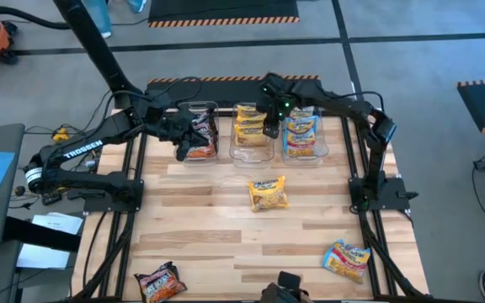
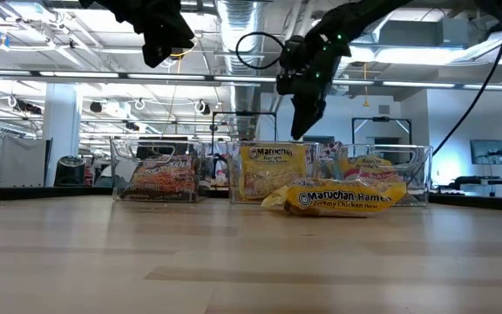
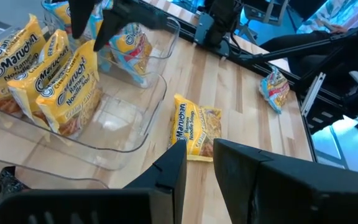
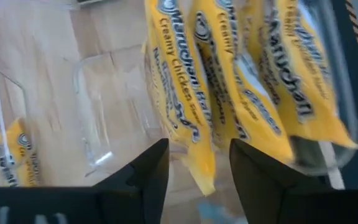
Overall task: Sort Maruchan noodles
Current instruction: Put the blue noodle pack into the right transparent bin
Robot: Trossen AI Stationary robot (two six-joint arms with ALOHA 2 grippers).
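Loose yellow packet (image 2: 345, 197) on the table reads "Maruchan Ramen". Yellow packets (image 4: 241, 81) in the tub read "Creamy Chicken". Left arm (image 1: 82, 150) bears "TROSSEN"

Bright even overhead light, soft shadows, right wrist view motion-blurred

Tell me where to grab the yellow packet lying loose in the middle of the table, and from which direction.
Probably from straight above. The yellow packet lies flat on the table, apart from the tubs, so its sides offer little height. Close the fingers across a crinkled end seam or the narrower width, where the soft plastic bunches up; nothing crowds it on any side.
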